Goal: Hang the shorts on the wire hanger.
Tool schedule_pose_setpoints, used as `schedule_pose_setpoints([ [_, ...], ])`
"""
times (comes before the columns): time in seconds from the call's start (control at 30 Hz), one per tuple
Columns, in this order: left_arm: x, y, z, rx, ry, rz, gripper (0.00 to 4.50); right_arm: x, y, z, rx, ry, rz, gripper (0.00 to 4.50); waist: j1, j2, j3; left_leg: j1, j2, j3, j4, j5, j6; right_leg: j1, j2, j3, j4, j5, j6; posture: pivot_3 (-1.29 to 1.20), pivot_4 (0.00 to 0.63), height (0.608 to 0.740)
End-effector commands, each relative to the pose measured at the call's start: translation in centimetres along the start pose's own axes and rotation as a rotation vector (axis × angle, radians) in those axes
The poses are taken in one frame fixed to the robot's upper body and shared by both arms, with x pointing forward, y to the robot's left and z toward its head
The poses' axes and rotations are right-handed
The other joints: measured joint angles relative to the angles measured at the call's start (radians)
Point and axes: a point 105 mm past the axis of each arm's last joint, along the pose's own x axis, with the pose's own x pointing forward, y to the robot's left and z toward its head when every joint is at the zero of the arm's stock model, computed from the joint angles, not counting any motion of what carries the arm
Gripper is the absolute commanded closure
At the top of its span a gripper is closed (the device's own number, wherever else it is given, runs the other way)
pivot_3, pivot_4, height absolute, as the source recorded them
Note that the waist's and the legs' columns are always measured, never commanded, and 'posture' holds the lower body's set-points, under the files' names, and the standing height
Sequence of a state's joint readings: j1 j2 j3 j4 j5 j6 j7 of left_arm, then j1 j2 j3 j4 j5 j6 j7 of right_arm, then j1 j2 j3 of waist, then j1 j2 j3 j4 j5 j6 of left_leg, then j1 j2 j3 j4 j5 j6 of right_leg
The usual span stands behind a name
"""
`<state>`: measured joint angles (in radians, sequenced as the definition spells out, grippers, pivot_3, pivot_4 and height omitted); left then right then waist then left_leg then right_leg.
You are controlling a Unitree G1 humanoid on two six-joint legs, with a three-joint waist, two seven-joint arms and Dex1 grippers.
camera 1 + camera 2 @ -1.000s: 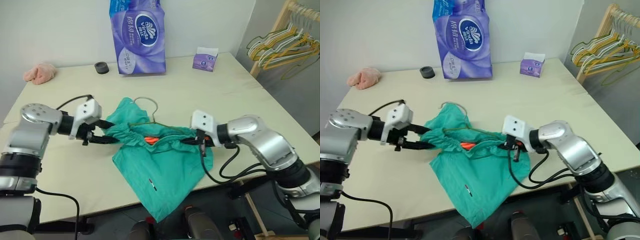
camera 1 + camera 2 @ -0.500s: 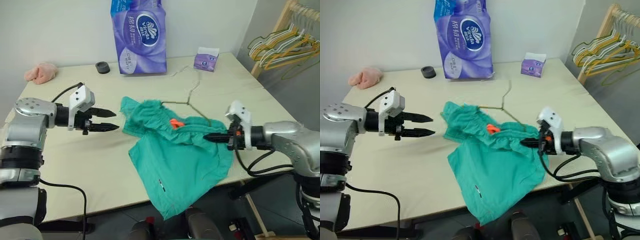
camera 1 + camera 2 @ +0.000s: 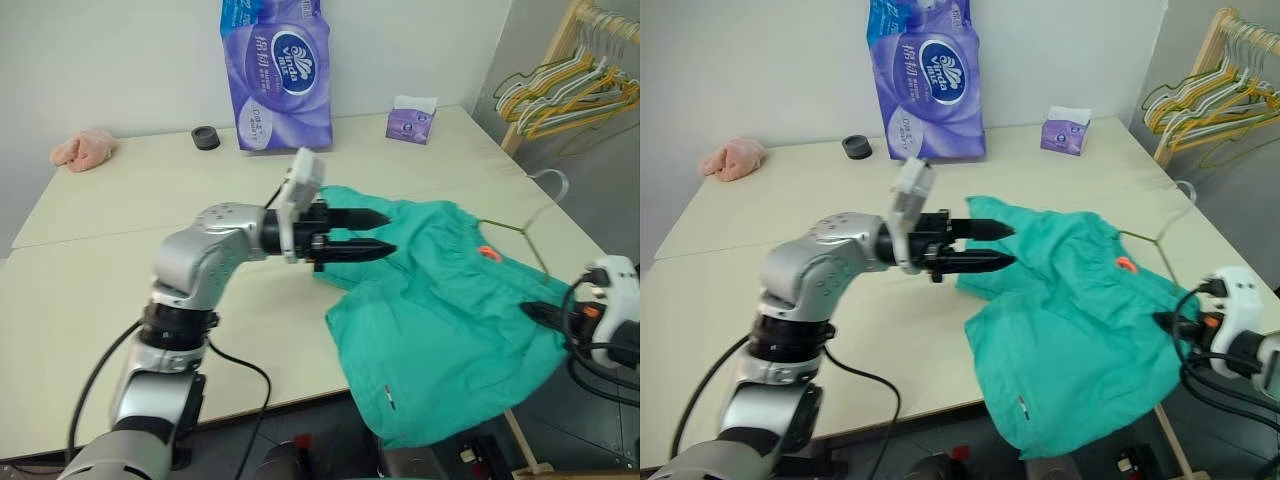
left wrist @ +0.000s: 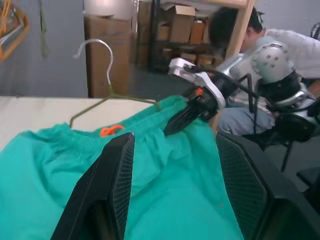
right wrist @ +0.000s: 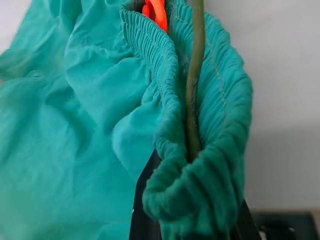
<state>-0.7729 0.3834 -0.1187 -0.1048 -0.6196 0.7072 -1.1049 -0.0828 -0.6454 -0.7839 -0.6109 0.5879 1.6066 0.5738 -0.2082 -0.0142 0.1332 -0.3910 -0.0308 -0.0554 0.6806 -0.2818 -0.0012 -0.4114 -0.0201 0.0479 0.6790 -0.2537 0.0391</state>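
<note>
shorts (image 3: 440, 300) dragged from table centre to the near right corner, wire hanger (image 3: 525, 215) carried along, hook now past the right edge, left gripper (image 3: 375, 232) let go, jaws apart, swung right over the fabric's left edge, right gripper (image 3: 532, 311) pulled right, still clamping the waistband

Pale wall (image 3: 120, 60), beige table (image 3: 100, 290), wooden rack (image 3: 560, 60)

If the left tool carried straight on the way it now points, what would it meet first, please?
Probably the shorts: the open left tool points across them toward the waistband end pinched by the right tool, though its height above the fabric is unclear.
</note>
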Motion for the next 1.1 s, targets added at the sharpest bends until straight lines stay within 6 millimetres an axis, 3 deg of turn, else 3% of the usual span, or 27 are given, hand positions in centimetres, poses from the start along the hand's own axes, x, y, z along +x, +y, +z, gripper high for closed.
schedule_pose_setpoints([
  [0.03,1.9,0.3,1.3,0.108,-0.022,0.008,1.79,-2.5,-2.3,1.4,0.001,-0.104,-0.178,4.50,-0.012,0.001,0.001,0.002,0.000,0.001,-0.001,0.000,0.000,0.001,0.001,0.000,0.000,0.000,0.000,-0.43,0.158,0.740],
  [0.17,4.6,0.5,2.0,0.184,-0.044,-0.015,1.79,-5.4,-5.2,2.9,0.026,-0.199,-0.392,4.50,-0.025,0.006,0.004,0.006,-0.001,0.003,-0.002,-0.001,0.002,0.005,0.004,0.001,-0.002,-0.004,0.006,-0.45,0.166,0.740],
  [0.3,6.5,1.0,3.1,0.223,-0.073,-0.009,1.79,-7.3,-6.5,4.5,0.027,-0.271,-0.513,4.50,-0.055,0.007,0.008,0.007,-0.003,0.008,-0.002,-0.003,0.006,0.005,0.004,0.008,-0.003,-0.006,0.009,-0.47,0.174,0.740],
  [0.43,8.8,1.7,4.8,0.275,-0.099,0.014,1.79,-9.1,-7.3,7.4,0.021,-0.375,-0.633,4.50,-0.092,0.007,0.018,0.007,-0.005,0.015,-0.003,-0.005,0.009,0.006,0.003,0.018,-0.005,-0.007,0.010,-0.48,0.183,0.740],
  [0.73,10.7,1.3,6.5,0.372,-0.121,-0.033,1.79,-9.5,-8.2,11.6,0.114,-0.489,-0.664,4.50,-0.159,0.007,0.038,0.009,-0.009,0.028,-0.004,-0.012,0.020,0.006,-0.003,0.027,-0.007,-0.011,0.021,-0.48,0.209,0.740],
  [1.1,12.3,0.7,9.1,0.423,-0.212,-0.062,1.79,-7.8,-10.3,12.6,0.293,-0.425,-0.583,4.50,-0.182,0.007,0.065,0.009,-0.010,0.033,-0.004,-0.013,0.022,0.006,-0.003,0.037,-0.009,-0.010,0.023,-0.47,0.223,0.740],
])
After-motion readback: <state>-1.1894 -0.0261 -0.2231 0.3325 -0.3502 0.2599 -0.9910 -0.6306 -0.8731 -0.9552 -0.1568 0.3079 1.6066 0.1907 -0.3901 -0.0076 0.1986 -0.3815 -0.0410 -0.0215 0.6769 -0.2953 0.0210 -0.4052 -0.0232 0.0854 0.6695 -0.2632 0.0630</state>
